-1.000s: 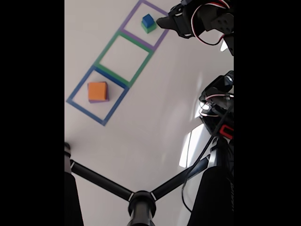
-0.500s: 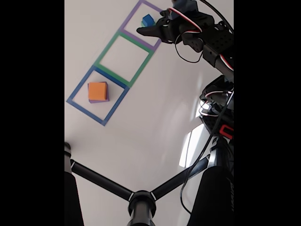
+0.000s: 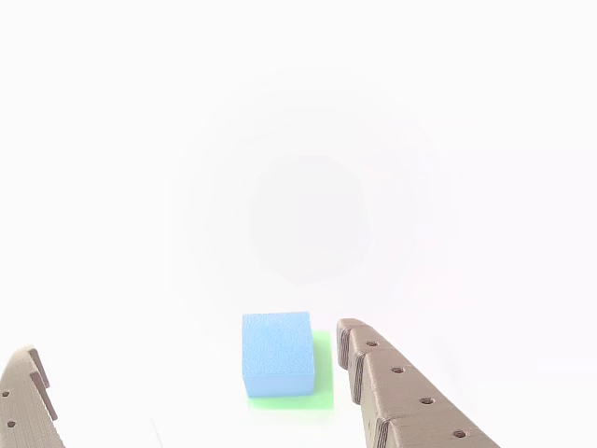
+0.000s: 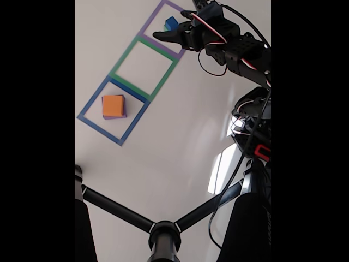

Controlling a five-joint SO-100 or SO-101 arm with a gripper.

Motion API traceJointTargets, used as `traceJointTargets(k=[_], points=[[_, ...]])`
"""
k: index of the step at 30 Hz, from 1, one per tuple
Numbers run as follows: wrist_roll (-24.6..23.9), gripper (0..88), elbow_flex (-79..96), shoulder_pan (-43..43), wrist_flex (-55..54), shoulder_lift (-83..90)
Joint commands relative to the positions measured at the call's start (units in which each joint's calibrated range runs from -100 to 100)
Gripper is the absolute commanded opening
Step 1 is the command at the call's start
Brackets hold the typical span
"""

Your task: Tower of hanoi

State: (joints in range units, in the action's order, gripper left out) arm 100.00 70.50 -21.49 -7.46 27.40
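Observation:
A blue cube (image 3: pixel 276 353) rests on a larger green cube (image 3: pixel 323 396) low in the other view. My gripper (image 3: pixel 187 347) is open, with one brown finger (image 3: pixel 396 397) just right of the stack and the other finger (image 3: pixel 23 401) far to its left. In the fixed view the blue cube (image 4: pixel 170 22) stands inside the purple tape square (image 4: pixel 154 15), and the gripper (image 4: pixel 169 25) hangs over it, partly covering it. An orange cube (image 4: pixel 112 105) sits on a purple cube (image 4: pixel 124 112) in the blue tape square (image 4: pixel 90 124).
A green tape square (image 4: pixel 124 57) lies between the purple and blue squares with nothing in it. Black tripod legs (image 4: pixel 117 208) cross the bottom of the fixed view. The arm's base and cables (image 4: pixel 251 125) stand at the right.
The arm has swung left from beside the purple square until the gripper is over the blue and green stack. The cubes have not moved.

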Motion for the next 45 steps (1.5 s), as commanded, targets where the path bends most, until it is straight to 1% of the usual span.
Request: traceJointTargets(k=[1, 5, 15, 25, 37, 45], points=[[0.0, 37.9, -0.5, -0.75, -7.03, -4.02], [0.0, 37.4, -1.22, -1.23, -11.73, -9.03], [0.0, 35.4, -1.59, -1.62, -16.99, -15.16], [0.0, 33.2, -4.22, -0.95, -25.09, -23.8], [0.0, 29.4, -5.13, 0.4, -28.0, -27.27], [0.0, 21.9, -6.13, 0.49, -28.57, -28.97]])
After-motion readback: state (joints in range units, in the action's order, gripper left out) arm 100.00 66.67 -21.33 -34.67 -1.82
